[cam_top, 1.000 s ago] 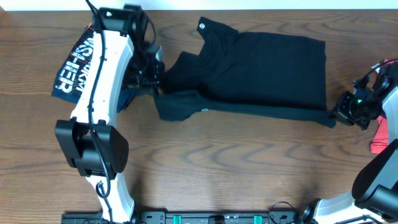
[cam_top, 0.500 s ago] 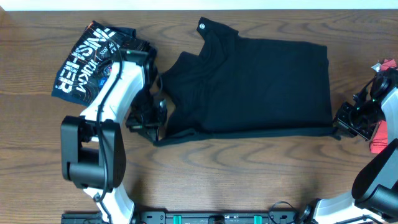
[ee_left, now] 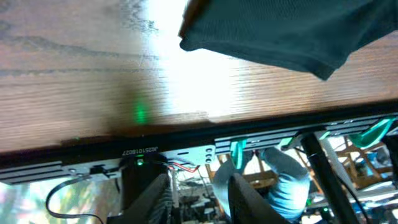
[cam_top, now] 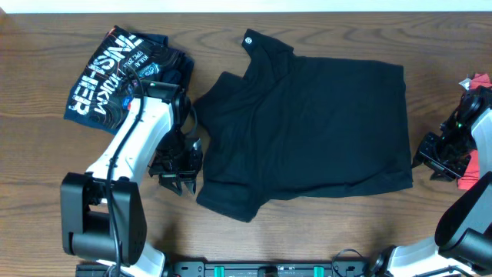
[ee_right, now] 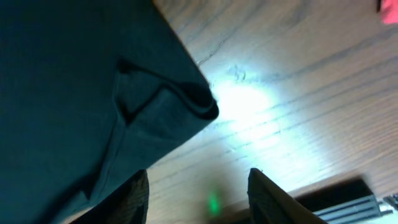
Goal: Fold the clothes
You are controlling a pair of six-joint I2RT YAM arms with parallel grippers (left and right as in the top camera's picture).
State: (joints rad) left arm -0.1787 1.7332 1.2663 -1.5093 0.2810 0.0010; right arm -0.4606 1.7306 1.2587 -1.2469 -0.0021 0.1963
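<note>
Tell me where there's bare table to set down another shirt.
Widest bare wood: the front strip of the table, between the black T-shirt and the near edge. Another patch sits far left, below the navy printed garment, beside the left arm. Crowded: the right edge, with the right arm and red garment.

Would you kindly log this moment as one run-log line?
shirt: lying on table, ungripped | left gripper: open, empty | right gripper: open, empty, at shirt corner

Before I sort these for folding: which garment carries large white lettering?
The navy garment at far left; the black T-shirt shows only a small round logo, the red garment, barely in view, none.
</note>
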